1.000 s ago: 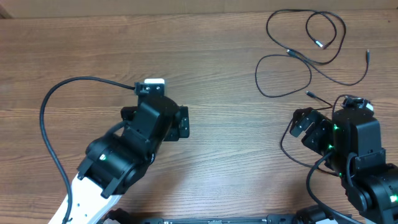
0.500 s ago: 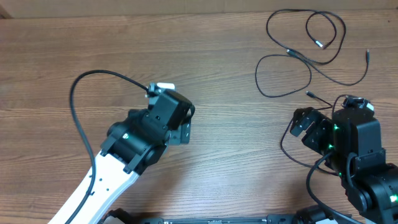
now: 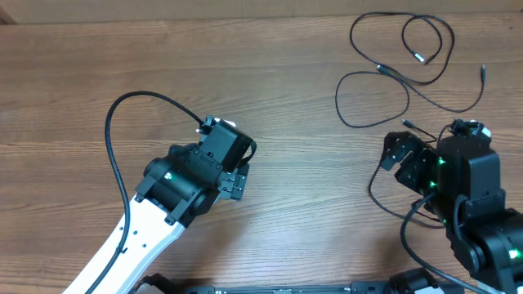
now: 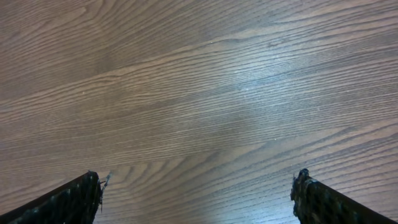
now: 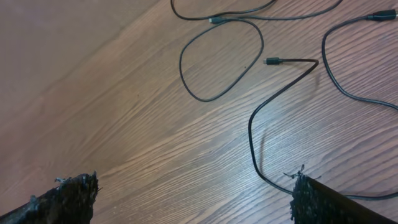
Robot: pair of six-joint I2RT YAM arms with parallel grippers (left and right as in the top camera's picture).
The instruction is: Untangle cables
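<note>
overhead, finds the cables [image 3: 400, 75] strewn over the far right part of the wood-grain table [image 3: 278, 90]: thin black cords in loose, overlapping loops, with small metal-tipped plugs at the ends. picks out one rounded loop nearest the table's middle, bigger curls crossing one another farther back, and a long strand sweeping toward the right edge. spots one plug end [image 3: 406, 123] just ahead of the right gripper [image 3: 399, 159], near it yet apart. shows that pincer released, jaws spread wide and clasping nothing, high over the wood at the near side of the tangle. from the right wrist, looks out between two dark fingertips [image 5: 71, 196] at the same cords, with the rounded loop well ahead and the plug-ended strand bending back to run just beside the right-hand tip; cannot tell whether touching there. places the left gripper [image 3: 237, 181] near the table's middle, well apart from every cord, likewise released and wide, holding nothing. from the left wrist, sees plain wood grain between its two tips. notes also a thicker black arm wire [image 3: 147, 93] arcing out from the left arm over the table.
</note>
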